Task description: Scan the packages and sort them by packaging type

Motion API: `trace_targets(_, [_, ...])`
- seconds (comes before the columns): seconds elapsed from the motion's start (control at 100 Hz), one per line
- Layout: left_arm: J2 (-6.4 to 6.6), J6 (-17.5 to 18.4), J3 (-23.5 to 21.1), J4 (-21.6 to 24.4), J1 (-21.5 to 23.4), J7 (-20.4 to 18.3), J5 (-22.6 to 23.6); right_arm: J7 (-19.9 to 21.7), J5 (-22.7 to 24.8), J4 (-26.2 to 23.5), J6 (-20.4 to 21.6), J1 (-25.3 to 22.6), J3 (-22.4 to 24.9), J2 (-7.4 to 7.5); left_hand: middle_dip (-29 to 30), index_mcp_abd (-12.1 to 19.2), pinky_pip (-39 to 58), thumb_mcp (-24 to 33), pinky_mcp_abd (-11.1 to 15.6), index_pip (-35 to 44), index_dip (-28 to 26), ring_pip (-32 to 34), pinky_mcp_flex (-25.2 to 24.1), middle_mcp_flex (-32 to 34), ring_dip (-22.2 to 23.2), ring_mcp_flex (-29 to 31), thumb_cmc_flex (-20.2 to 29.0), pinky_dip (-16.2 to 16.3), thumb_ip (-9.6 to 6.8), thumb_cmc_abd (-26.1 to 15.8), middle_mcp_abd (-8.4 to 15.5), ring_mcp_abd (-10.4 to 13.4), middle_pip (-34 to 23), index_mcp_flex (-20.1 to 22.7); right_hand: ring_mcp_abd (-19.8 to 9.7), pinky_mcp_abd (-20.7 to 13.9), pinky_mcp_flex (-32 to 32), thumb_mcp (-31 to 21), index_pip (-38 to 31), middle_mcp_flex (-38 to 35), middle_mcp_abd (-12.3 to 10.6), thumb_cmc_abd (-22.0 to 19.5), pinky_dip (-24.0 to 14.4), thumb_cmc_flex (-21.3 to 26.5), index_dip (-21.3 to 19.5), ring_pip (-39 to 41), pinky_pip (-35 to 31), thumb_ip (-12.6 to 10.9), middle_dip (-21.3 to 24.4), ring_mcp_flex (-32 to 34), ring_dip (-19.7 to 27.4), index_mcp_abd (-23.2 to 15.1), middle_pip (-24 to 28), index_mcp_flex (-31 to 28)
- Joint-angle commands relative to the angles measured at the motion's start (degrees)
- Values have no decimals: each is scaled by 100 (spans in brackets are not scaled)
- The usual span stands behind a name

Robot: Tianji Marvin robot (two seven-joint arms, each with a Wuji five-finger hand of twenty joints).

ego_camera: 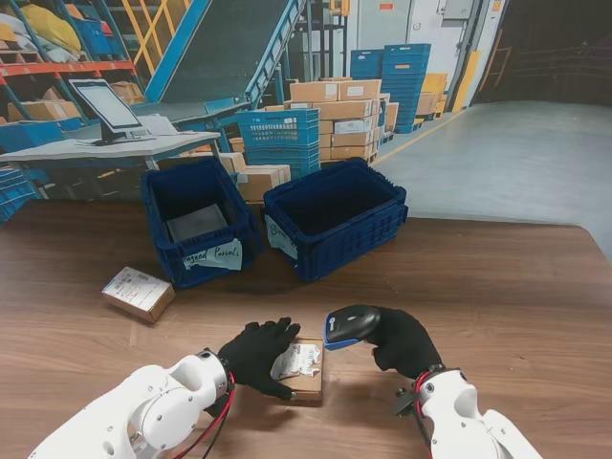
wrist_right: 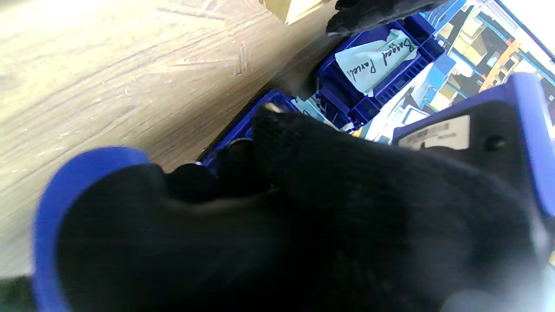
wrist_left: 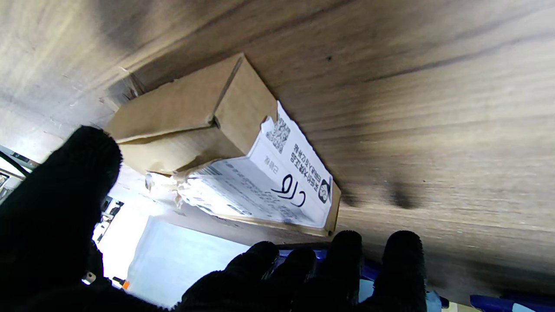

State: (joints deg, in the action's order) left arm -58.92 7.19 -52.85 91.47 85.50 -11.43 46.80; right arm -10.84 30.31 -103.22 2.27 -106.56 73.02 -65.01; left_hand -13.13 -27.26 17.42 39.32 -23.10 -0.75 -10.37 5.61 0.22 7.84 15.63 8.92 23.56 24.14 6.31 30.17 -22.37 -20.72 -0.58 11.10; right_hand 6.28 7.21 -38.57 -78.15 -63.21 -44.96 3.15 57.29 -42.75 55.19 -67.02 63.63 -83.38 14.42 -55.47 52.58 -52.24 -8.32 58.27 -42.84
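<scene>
Black knit gloves are covering both hands. The right hand [ego_camera: 406,342] is gripping a blue-and-black barcode scanner [ego_camera: 349,325], fingers wrapped round its handle, the scanner head pointing left toward a small cardboard box [ego_camera: 304,373]. The left hand [ego_camera: 256,354] is resting against that box's left side, fingers spread over its near-left edge; from the wrist view the fingertips [wrist_left: 347,247] are lying beside the box and not curled under it, so the hand is bracing the box, not lifting it, and holding nothing.

The box is sitting flat on the wooden table [ego_camera: 497,287], close to the robot, between the two hands; a white shipping label [wrist_left: 277,186] is lying across its top, torn and crumpled along one edge.

The box looks light and stiff — thin corrugated board, with a flap edge lifting at one side; it should be taken by its two opposite side walls, away from the loose label and flap, since pressing on the top may crush it or tear the paper further.

Farther from the robot two blue crates are standing side by side: the left crate [ego_camera: 196,222] bears a handwritten tag and holds something grey; the right crate [ego_camera: 337,217] looks dark inside. Another labelled box [ego_camera: 139,293] is lying on the table to the left, well apart.
</scene>
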Motion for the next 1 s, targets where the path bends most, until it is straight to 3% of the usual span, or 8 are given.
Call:
trace_targets(0.0, [-9, -20, 64, -36, -53, -135, 0, 95, -16, -74, 24, -60, 12, -36, 56, -261, -86, -27, -70, -48, 111, -89, -83, -191, -75, -256, -176, -29, 107, 58, -127, -119, 73, -174, 154, -188, -61, -812, -423, -38, 68, -299, -110, 522, -199, 102, -308, -13, -49, 145, -44, -213, 15, -312])
trace_targets(0.58, [-12, -110, 658, -554, -608, -204, -192, 119, -109, -109, 55, -123, 120, -42, -15, -277, -118, 1, -102, -18, 117, -60, -126, -57, -54, -230, 59, -62, 17, 159, -142, -166, 7, -149, 155, -180, -61, -819, -420, -50, 62, -285, -128, 524, -210, 101, -299, -11, -62, 147, -47, -226, -2, -337])
trace_targets(0.79, [-13, 3, 893, -745, -756, -75, -88, 145, -178, -83, 84, -141, 168, -44, -136, -247, -39, 102, -128, 47, 43, 54, -55, 182, 38, -8, 300, -31, -159, 244, -97, -154, -87, 37, 148, -182, -59, -817, -419, -58, 61, -288, -132, 524, -213, 99, -296, -10, -66, 145, -50, -226, -4, -338])
trace_targets(0.99, [-48, -39, 1080, -960, -824, 412, 291, 174, -234, -65, 123, -155, 197, -43, -574, 5, 295, 615, -122, 209, -370, 251, 40, 683, 347, 388, 656, 95, -524, 374, 143, -83, -232, 447, 161, -184, -61, -820, -417, -59, 65, -292, -133, 520, -216, 96, -294, -13, -67, 145, -56, -226, -7, -338])
